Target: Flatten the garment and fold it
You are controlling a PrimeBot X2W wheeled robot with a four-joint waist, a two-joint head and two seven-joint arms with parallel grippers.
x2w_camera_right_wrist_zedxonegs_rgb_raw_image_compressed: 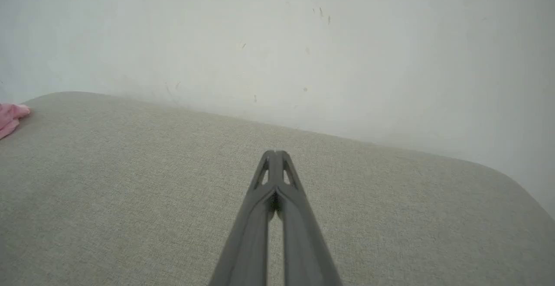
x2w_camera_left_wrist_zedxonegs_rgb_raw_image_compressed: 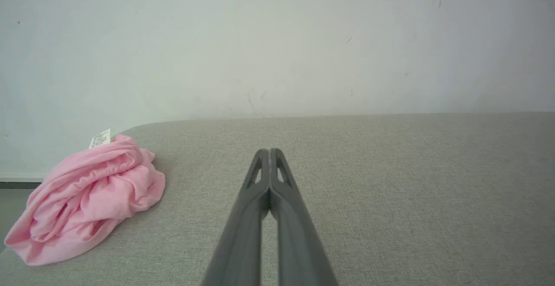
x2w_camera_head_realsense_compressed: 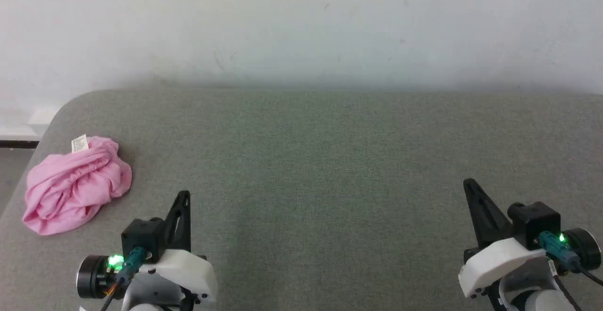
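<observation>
My left gripper (x2w_camera_head_realsense_compressed: pixel 184 193), fingers pressed together tip to tip and holding nothing, hangs above the near left part of the surface (x2w_camera_head_realsense_compressed: pixel 320 160). My right gripper (x2w_camera_head_realsense_compressed: pixel 466 182), likewise closed and empty, hangs above the near right part, well apart from the left. Between the two grippers, and ahead of both up to the far edge, lies a broad stretch of bare grey-green woven cloth, flat and free of creases. The garment (x2w_camera_head_realsense_compressed: pixel 75 184), a crumpled pink heap, lies to the left of my left gripper and slightly ahead of it, near but not touching. It sits close to the surface's left edge, just inside the rounded far left corner. Its white care label (x2w_camera_head_realsense_compressed: pixel 79 143) stands up at the far side of the heap. The far edge of the surface meets a plain pale wall (x2w_camera_head_realsense_compressed: pixel 301 23) bearing faint scuffs, and a dark strip (x2w_camera_head_realsense_compressed: pixel 16 144) runs along the wall's foot beyond the left corner. The left wrist view renders the heap from a low angle, its gathered folds and raised label in profile against the wall. The right wrist view, tilted, catches a small pink edge of the garment at its left margin and the surface's rounded right corner, where the cloth falls away.
</observation>
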